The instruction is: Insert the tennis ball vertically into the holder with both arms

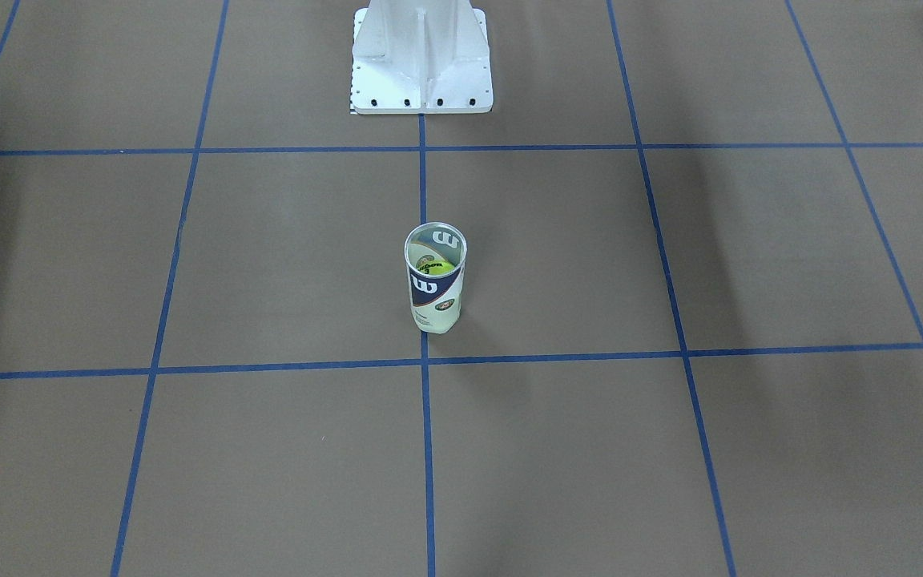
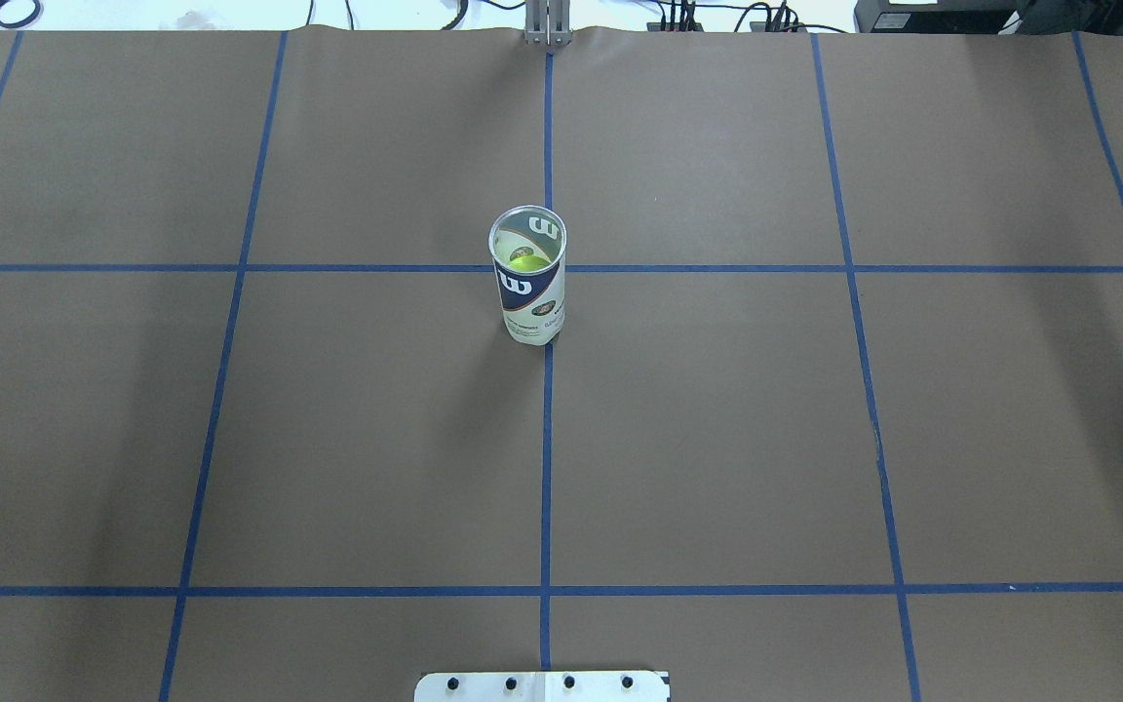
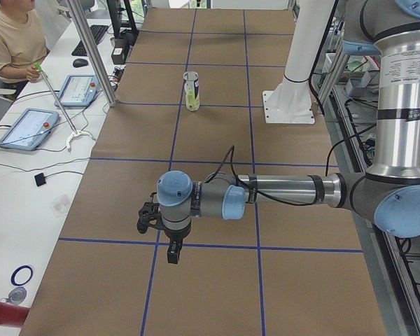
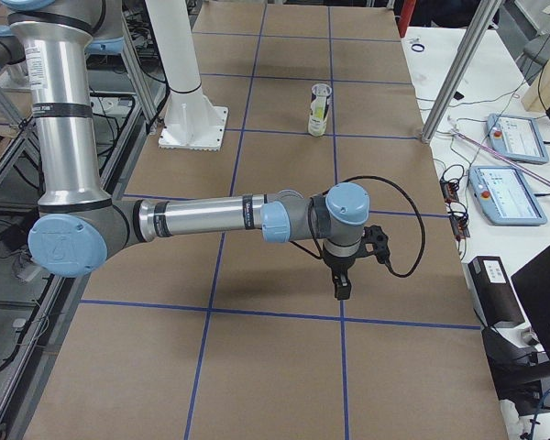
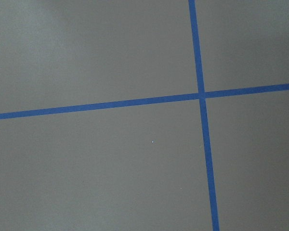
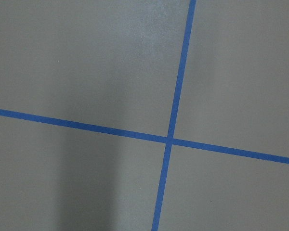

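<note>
Clear plastic, the holder [image 2: 528, 278] stands upright at the overhead frame's centre, long axis vertical, tennis ball [image 2: 526, 261] inside, well apart from the left gripper [image 3: 171, 255] and right gripper [image 4: 341, 289], neither clearly nearer; whether these 2 are spread or pressed together I cannot tell.

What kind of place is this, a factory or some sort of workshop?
Most likely a robot test lab. The table is marked into squares with blue tape, a jointed left arm and right arm reach over it, and a person sits alongside at a desk with control tablets.
</note>
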`<move>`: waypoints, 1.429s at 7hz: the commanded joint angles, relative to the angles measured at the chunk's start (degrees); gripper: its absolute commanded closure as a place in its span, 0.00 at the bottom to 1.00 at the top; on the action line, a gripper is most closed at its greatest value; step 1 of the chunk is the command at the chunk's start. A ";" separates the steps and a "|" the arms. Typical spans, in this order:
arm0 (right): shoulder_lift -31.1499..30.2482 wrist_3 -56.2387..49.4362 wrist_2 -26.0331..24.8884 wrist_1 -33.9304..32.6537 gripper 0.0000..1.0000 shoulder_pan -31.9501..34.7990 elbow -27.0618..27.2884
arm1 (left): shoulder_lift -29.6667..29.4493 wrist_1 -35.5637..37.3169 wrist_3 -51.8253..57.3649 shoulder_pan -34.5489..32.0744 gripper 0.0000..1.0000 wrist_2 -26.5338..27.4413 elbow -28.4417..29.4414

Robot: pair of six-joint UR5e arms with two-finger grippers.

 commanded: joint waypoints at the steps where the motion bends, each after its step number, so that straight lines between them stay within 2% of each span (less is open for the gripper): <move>1: 0.00 0.29 -0.10 -0.04 0.01 0.00 -0.08 | 0.09 -0.08 0.02 0.03 0.00 -0.01 0.04; 6: -0.62 0.90 -0.19 -0.04 0.01 0.00 -0.25 | 1.05 0.09 0.02 0.03 0.00 -0.36 0.22; 10: -3.78 0.47 0.08 -0.04 0.01 0.00 0.01 | 1.32 0.09 0.02 0.12 0.00 -0.36 -0.14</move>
